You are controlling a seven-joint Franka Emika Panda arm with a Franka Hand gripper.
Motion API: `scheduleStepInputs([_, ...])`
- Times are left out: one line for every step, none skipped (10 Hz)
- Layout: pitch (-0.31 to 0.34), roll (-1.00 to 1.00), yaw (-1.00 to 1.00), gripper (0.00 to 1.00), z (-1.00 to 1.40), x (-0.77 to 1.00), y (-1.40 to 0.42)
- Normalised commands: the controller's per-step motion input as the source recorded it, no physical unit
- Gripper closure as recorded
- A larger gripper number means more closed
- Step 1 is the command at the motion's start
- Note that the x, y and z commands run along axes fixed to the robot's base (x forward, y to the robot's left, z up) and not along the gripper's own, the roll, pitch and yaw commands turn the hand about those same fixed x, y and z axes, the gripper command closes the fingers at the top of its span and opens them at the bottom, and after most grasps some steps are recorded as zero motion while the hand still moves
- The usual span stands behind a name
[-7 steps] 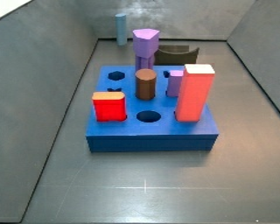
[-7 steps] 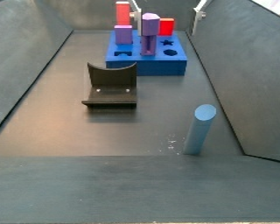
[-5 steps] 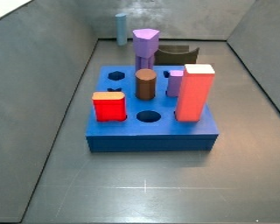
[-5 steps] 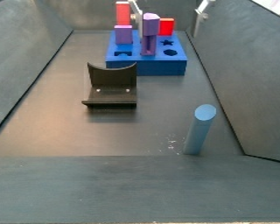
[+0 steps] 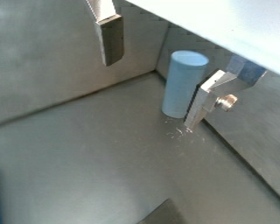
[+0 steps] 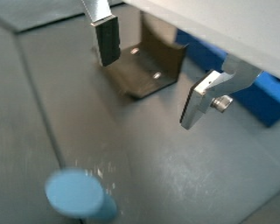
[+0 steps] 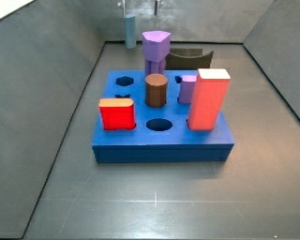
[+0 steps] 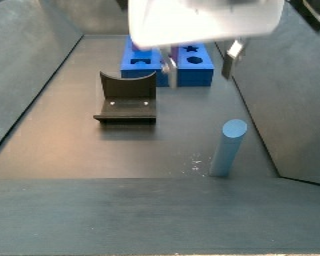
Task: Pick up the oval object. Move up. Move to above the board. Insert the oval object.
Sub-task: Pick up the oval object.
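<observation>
I read the gripper (image 5: 154, 74) as spread wide with nothing between its silver plates; in a wrist view the oval object (image 5: 182, 84) stands upright on the grey floor just beside one finger (image 5: 208, 98), not clearly touching it. In a side view the oval object (image 8: 228, 148) stands alone at about 4 o'clock of the floor, near the right wall, well apart from the board (image 8: 196, 68), which sits toward 12 o'clock, partly hidden by the arm's pale housing (image 8: 203, 22). The fixture (image 8: 127, 97) stands on the floor between them, nearer 10 o'clock.

In a side view the board (image 7: 165, 145) carries a red block (image 7: 117, 114), a brown cylinder (image 7: 157, 91), a tall red-pink block (image 7: 209, 98) and purple pegs (image 7: 157, 49) (the peg itself I cannot make out there).

In a wrist view the peg's top (image 6: 76, 191) shows blurred, away from the fingers.
</observation>
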Motion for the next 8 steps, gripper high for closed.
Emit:
scheduleStepInputs([-0.060,-0.04,0.80,0.00,-0.30,-0.21,0.51])
scheduleStepInputs([-0.019,-0.09,0.56,0.00,0.00,-0.13,0.67])
scheduleStepInputs([-0.044,-0.15,0.47,0.00,0.00,-0.09,0.66])
scheduleStepInputs([-0.074,-0.16,0.50,0.00,0.00,-0.09,0.63])
scheduleStepInputs([-0.129,-0.17,0.59,0.00,-0.05,-0.13,0.55])
scheduleStepInputs([-0.147,-0.13,0.80,0.00,-0.19,-0.07,0.32])
scheduleStepInputs([-0.129,-0.10,0.82,0.00,-0.24,-0.01,0.29])
scheduleStepInputs([-0.113,-0.10,0.80,0.00,-0.47,-0.06,0.35])
